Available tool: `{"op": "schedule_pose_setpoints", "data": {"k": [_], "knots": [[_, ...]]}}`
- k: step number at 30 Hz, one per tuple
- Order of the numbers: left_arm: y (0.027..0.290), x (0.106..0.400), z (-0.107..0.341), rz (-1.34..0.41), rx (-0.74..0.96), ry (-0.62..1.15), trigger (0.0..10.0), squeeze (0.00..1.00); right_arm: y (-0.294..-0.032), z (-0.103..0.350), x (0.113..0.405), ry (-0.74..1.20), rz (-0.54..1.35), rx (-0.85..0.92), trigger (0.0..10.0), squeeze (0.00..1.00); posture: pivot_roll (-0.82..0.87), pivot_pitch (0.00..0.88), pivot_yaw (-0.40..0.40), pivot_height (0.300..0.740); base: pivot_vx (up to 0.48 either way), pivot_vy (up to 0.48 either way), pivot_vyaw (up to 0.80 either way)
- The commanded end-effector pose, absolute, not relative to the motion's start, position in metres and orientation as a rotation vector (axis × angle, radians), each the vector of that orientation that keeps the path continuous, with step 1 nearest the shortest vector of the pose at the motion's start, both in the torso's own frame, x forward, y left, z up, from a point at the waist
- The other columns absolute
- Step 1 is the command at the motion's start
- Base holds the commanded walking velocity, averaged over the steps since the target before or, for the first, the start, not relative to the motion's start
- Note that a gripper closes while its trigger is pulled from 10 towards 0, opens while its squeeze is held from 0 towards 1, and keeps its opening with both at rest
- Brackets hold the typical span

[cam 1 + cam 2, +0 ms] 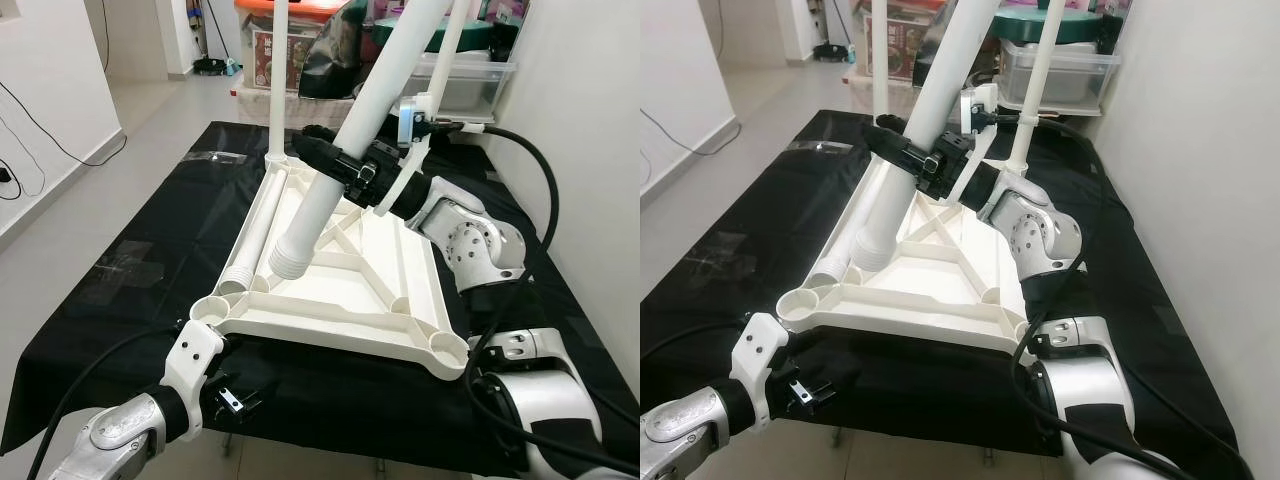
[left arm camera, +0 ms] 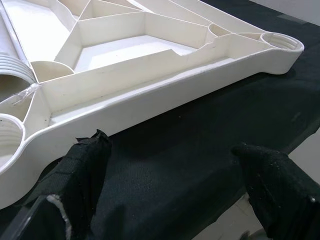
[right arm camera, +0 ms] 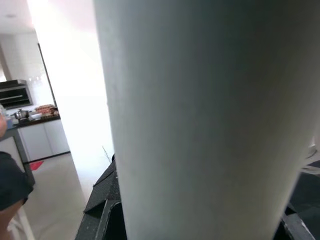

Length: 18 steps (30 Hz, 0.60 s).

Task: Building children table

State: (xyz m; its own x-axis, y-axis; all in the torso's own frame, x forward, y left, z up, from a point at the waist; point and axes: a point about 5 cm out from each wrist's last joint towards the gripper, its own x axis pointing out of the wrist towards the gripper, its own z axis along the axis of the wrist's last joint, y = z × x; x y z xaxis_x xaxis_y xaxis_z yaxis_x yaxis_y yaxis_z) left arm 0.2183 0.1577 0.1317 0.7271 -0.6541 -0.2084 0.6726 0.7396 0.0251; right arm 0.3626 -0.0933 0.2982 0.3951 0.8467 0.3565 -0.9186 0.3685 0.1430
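Right gripper (image 1: 345,170) clamps tilted leg (image 1: 330,190); left gripper (image 2: 170,165) gapes idle; misaligned threads may jam in tabletop (image 1: 330,300) socket.

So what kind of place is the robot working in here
Most likely a lived-in home, in a room used partly for storage. Stacked plastic storage bins crowd the far end beyond the black-covered table, the tiled floor runs out to a doorway, and the right wrist view shows kitchen cabinets.

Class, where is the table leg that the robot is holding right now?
The table leg is clamped in the right end effector, tilted above the upturned tabletop, threaded end near its left edge.
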Motion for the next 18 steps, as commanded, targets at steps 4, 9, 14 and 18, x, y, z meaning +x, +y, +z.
{"op": "schedule_pose_setpoints", "data": {"k": [4,9,14,18], "knots": [[0.154,0.217,0.128,-0.743,0.092,0.202,10.0,0.00,-0.093,0.307,0.366,-0.271,1.106,0.343,0.0,0.00,0.16,0.000,-0.073,0.740,0.000,0.000,0.00],[0.154,0.217,0.127,-0.745,0.092,0.204,10.0,0.00,-0.092,0.305,0.369,-0.255,1.071,0.340,0.0,0.00,0.16,0.000,-0.073,0.740,0.000,0.000,0.00],[0.154,0.217,0.126,-0.746,0.094,0.207,10.0,0.00,-0.092,0.301,0.375,-0.220,0.990,0.344,0.0,0.00,0.15,0.000,-0.066,0.740,0.000,0.000,0.00],[0.153,0.217,0.126,-0.756,0.096,0.207,10.0,0.00,-0.095,0.296,0.381,-0.189,0.885,0.354,0.0,0.00,0.16,0.000,-0.063,0.740,0.000,0.000,0.00]]}}
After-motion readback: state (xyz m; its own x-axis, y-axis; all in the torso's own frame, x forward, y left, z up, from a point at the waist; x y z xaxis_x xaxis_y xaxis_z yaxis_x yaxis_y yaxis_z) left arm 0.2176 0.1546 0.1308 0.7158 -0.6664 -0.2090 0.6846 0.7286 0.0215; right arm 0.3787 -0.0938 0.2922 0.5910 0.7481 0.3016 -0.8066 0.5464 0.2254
